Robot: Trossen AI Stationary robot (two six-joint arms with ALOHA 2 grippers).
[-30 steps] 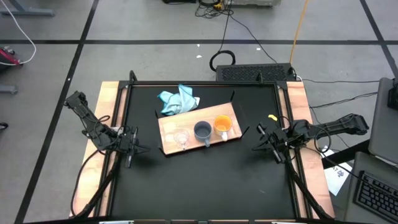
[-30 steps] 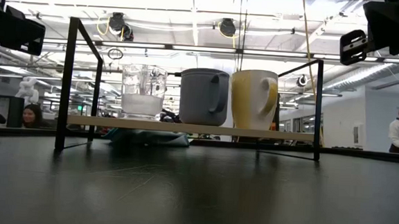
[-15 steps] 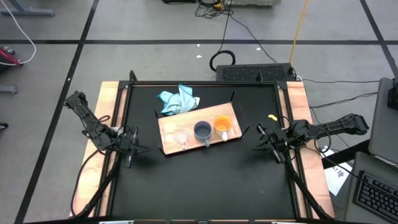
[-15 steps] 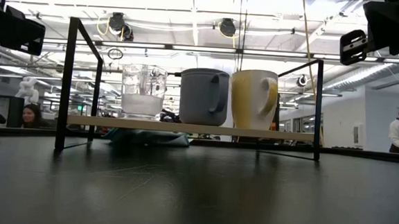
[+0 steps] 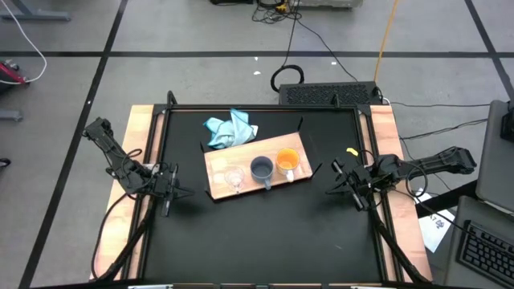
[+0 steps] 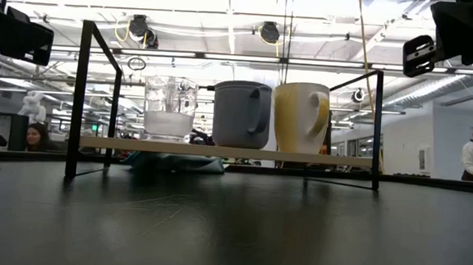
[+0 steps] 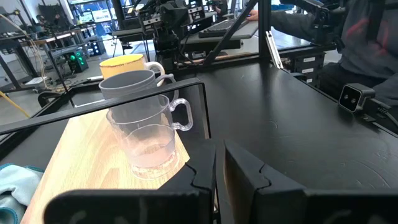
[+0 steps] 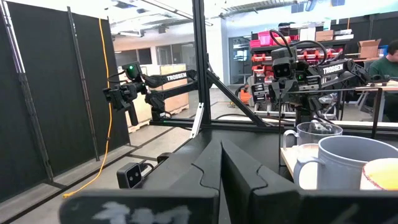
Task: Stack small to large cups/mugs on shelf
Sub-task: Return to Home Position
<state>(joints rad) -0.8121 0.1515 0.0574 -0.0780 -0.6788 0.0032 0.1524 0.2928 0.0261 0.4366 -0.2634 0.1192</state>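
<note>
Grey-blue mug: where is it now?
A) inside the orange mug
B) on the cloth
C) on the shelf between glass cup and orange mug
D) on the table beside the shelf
C: the grey-blue mug sits on the shelf between the clear glass cup and the orange mug.

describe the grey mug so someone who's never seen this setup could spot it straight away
On the black table, find the light wooden shelf near the middle, with three cups in a row on it. The grey-blue mug is the middle one, between the clear glass cup and the orange mug. It alone is opaque grey.
</note>
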